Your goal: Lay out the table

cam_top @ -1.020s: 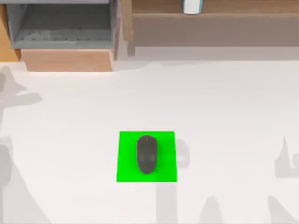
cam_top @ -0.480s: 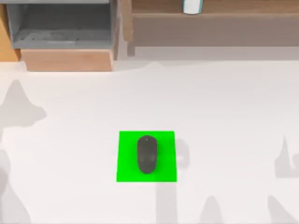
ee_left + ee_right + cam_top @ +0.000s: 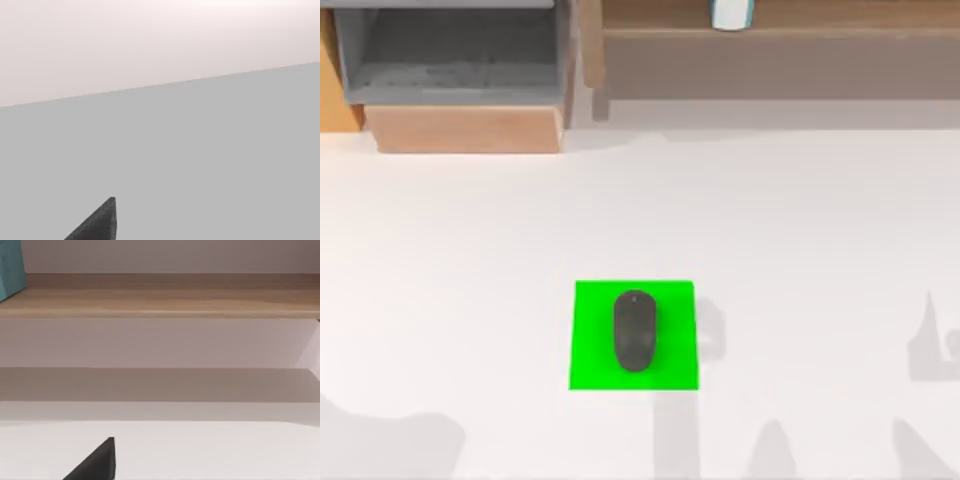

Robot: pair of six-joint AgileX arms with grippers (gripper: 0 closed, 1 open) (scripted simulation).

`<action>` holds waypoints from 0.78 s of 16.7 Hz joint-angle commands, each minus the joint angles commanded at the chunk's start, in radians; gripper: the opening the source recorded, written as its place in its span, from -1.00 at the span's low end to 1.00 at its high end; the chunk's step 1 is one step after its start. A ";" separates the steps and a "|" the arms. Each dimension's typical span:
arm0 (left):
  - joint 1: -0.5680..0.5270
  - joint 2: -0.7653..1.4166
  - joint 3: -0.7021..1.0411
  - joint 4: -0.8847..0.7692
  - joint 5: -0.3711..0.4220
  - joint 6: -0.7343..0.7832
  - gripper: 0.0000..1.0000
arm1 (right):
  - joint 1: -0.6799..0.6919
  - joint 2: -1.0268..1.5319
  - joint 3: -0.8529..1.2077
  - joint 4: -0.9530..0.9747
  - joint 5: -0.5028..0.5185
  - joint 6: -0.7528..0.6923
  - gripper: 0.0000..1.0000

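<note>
The white table (image 3: pixel 800 230) spans the top view. Near its front middle lies a bright green square mat (image 3: pixel 634 335), and a black computer mouse (image 3: pixel 634 331) rests on it, pointing toward the back. A dark tip of my left gripper (image 3: pixel 100 225) shows over a plain grey surface in the left wrist view. A dark tip of my right gripper (image 3: pixel 97 462) hangs above the white table (image 3: pixel 210 450), facing the wooden shelf (image 3: pixel 160 300).
A tan drawer unit (image 3: pixel 465 128) with its grey drawer (image 3: pixel 455 55) open stands at the back left. A long wooden shelf (image 3: pixel 780 50) runs along the back right, carrying a white and teal box (image 3: pixel 731 13). A teal object (image 3: pixel 10 267) stands on the shelf's end.
The arm shadow on the table's left side has slid from the left edge down to the front left corner. The mouse and the mat have not moved.
</note>
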 joint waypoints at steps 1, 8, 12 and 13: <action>0.083 0.113 -0.022 0.002 -0.018 0.068 1.00 | 0.000 0.000 0.000 0.000 0.000 0.000 1.00; 0.645 0.906 -0.173 0.011 -0.136 0.519 1.00 | 0.000 0.000 0.000 0.000 0.000 0.000 1.00; 0.910 1.293 -0.245 0.012 -0.186 0.726 1.00 | 0.000 0.000 0.000 0.000 0.000 0.000 1.00; 0.965 1.374 -0.260 0.012 -0.195 0.768 1.00 | 0.000 0.000 0.000 0.000 0.000 0.000 1.00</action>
